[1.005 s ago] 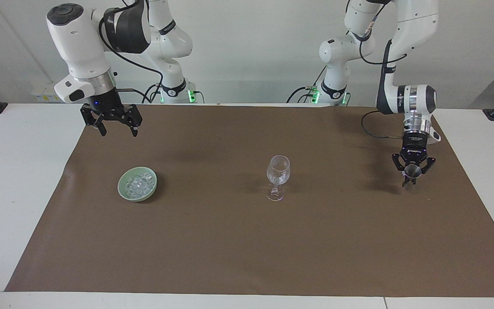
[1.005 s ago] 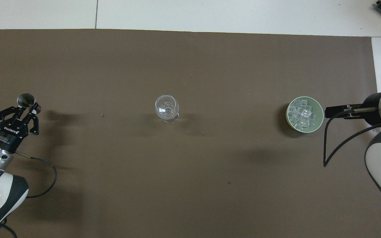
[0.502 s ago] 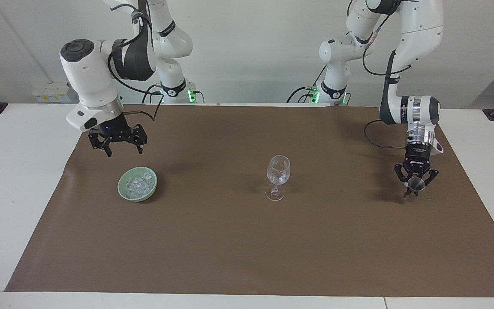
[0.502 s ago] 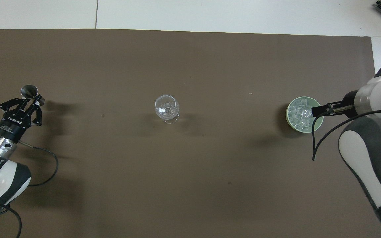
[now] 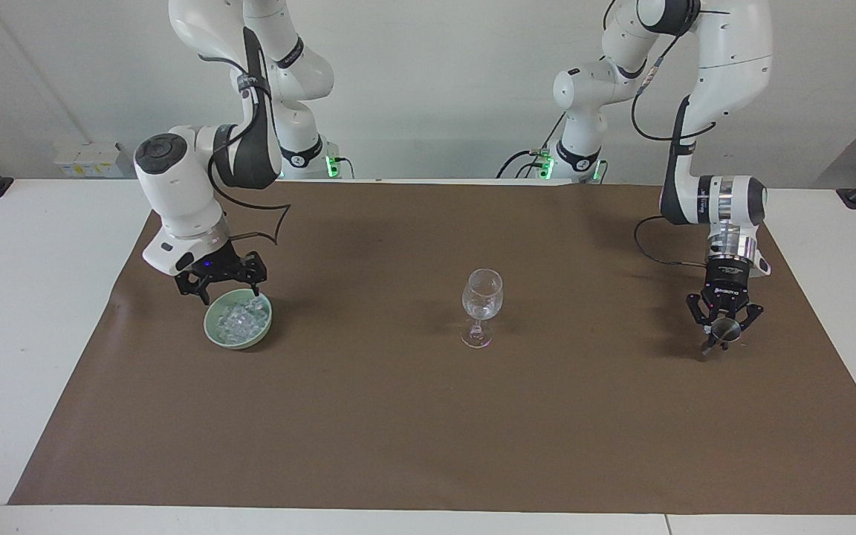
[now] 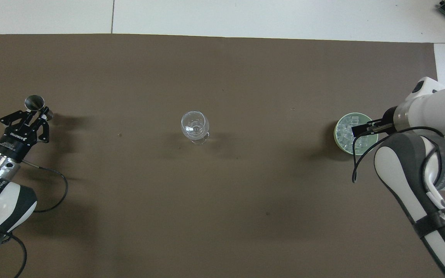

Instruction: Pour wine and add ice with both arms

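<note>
Two arms are engaged, and the coming move turns on the right one. The right gripper (image 5: 229, 293) hangs low over the green bowl (image 5: 212, 331), toward the right arm's end of the table, with its jaws spread wide and nothing between them. The ice (image 5: 239, 320) lies heaped inside that bowl, directly below the fingertips and about as far from the robots as they are. In the overhead view the right gripper (image 6: 355, 130) covers the part of the bowl (image 6: 338, 135) toward the right arm's end of the table, so the approach is from that end and steeply downward. The heap has no long axis; each chunk is small and roughly cubic, so jaw alignment is not critical, but the spread fingers must straddle one piece rather than push into the pile. Whether the tips already touch the ice cannot be told.

The left gripper (image 5: 723, 332) is low over the brown mat (image 5: 428, 431) toward the left arm's end of the table, its fingers pinched together on a small metal cup (image 5: 726, 328). The wine glass (image 5: 481, 306) stands upright at mid-table, well apart from both grippers and about midway between them. The right arm is plainly the one nearer the ice; by my reading, the next requirement is a short descent and a closing of the jaws.
</note>
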Robot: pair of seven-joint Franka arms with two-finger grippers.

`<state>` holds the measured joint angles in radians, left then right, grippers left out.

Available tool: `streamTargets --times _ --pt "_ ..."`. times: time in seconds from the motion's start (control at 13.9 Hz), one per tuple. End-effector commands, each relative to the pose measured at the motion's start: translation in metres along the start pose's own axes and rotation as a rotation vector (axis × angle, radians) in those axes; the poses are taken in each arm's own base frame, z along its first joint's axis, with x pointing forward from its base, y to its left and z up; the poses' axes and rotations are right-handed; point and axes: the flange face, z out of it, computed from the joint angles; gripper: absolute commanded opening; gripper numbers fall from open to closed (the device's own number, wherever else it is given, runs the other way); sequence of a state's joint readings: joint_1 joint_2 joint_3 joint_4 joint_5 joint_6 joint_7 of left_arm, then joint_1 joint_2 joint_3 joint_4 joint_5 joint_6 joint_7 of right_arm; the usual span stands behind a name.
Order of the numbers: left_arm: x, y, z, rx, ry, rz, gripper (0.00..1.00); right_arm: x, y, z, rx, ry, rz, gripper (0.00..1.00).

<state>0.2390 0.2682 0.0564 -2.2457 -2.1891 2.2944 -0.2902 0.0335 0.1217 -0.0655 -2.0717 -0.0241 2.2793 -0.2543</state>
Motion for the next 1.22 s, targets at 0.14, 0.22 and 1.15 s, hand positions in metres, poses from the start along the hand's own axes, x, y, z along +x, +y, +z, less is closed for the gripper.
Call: streamTargets --times 0.14,0.22,1.15 --pt "0.012 0.007 0.01 -0.002 0.008 -0.077 0.0 -0.005 0.005 0.027 0.002 0.021 -0.021 0.94" --pt "0.015 0.007 0.011 -0.002 0.007 -0.081 0.0 -0.012 0.006 0.035 0.003 0.002 -0.033 0.91" --pt "0.022 0.008 0.014 0.007 -0.016 -0.092 0.01 -0.018 0.016 0.053 -0.007 0.015 -0.011 0.47"
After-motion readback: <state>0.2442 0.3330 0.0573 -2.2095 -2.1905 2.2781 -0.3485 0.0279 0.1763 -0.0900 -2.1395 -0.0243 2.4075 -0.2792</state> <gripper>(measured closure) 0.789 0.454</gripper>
